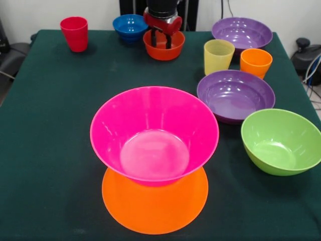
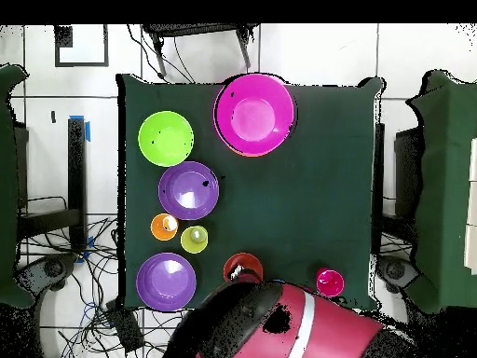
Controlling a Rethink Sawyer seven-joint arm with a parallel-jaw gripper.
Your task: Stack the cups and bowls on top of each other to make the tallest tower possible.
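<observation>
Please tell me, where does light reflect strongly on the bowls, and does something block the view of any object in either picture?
Front view: soft glare lies on the floor of the pink bowl and on both purple bowls. The gripper reaches into the small red-orange bowl and hides part of it. Overhead view: the arm covers the blue bowl fully and part of the red-orange bowl.

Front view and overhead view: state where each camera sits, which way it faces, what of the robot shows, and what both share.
Front view: across the table from the robot, facing it; the gripper reaches down into the small red-orange bowl at the far edge.
Overhead view: above the table, looking straight down; the red and black arm fills the bottom edge.
Shared: the hot pink bowl on the flat orange plate, and the lime green bowl.
</observation>
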